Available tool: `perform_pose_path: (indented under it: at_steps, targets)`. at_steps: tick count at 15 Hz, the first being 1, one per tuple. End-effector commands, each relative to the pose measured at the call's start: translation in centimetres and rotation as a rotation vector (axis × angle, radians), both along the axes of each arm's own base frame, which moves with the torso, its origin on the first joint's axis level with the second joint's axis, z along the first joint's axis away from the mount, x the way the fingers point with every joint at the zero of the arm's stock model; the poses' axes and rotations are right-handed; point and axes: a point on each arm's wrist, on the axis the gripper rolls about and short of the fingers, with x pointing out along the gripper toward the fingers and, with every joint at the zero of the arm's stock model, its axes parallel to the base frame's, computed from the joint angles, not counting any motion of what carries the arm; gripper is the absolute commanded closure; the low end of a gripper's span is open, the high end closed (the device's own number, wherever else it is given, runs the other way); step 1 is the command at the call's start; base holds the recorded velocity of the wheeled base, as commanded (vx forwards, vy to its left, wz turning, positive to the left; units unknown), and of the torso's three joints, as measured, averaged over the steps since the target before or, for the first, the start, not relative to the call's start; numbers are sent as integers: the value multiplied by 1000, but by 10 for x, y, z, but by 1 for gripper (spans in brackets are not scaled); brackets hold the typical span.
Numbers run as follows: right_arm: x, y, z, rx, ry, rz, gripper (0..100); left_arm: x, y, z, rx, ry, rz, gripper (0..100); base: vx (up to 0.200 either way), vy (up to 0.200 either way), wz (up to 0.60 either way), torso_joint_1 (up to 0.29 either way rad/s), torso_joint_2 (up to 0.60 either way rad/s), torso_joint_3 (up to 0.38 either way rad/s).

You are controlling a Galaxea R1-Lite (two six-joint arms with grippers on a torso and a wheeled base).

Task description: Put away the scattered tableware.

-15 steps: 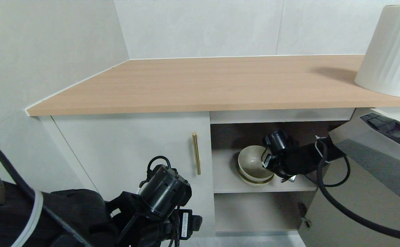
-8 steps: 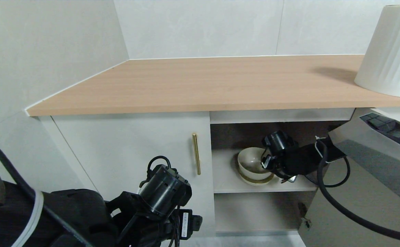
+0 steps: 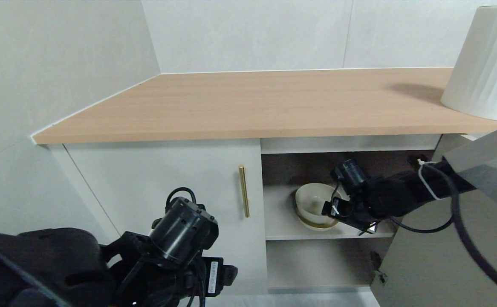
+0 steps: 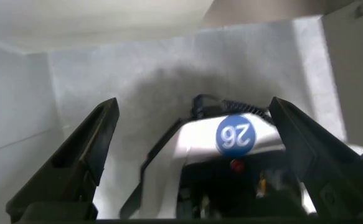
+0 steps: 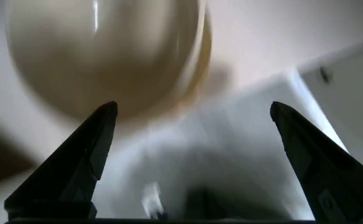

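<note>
The right jaws stand wide with nothing between them, just beside the near right rim of the cream bowl (image 3: 312, 204), which the right arm (image 3: 402, 196) has reached by stretching into the open right half of the cupboard. The bowl sits upright on the upper shelf (image 3: 282, 224), nested on a second dish (image 3: 316, 224) whose yellowish rim peeps out below it. It stands on that dish there, so I take this piece of tableware to be stowed and stacked to save shelf room. The right door (image 3: 423, 264) hangs open towards me to give the arm its way in, while the left door (image 3: 167, 179) with its brass handle (image 3: 243, 192) is closed. The left jaws are spread wide too and carry nothing. The left arm (image 3: 180, 234) sits low at the near left in front of the closed door, probably to keep clear. Above, the wooden bench (image 3: 252, 106) bears a white ribbed shade (image 3: 483, 64) at the far right.
</note>
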Motion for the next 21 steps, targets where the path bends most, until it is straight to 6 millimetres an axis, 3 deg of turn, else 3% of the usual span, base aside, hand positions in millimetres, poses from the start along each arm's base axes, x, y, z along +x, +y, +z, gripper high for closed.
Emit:
perform_pose_path:
  at_steps: [1, 4, 7, 14, 21]
  targets:
    - [-72, -9, 54, -1, 14, 226, 0, -12, 24, 30, -43, -69, 25, 0, 0, 0, 0, 0, 0, 0]
    - [-122, -20, 78, -29, -43, 347, 0, -19, 37, 45, -68, -118, 36, 0, 0, 0, 0, 0, 0, 0]
    - [-145, -29, 109, -30, -165, 388, 0, -23, 49, 52, -72, -150, 52, 0, 0, 0, 0, 0, 0, 0]
    - [-150, -35, 104, -128, -179, 366, 0, -20, 46, 40, -38, -114, 40, 0, 0, 0, 0, 0, 0, 0]
    - [-149, -34, 101, -137, -169, 369, 0, -20, 45, 40, -37, -113, 37, 0, -200, 0, 0, 4, 3, 2]
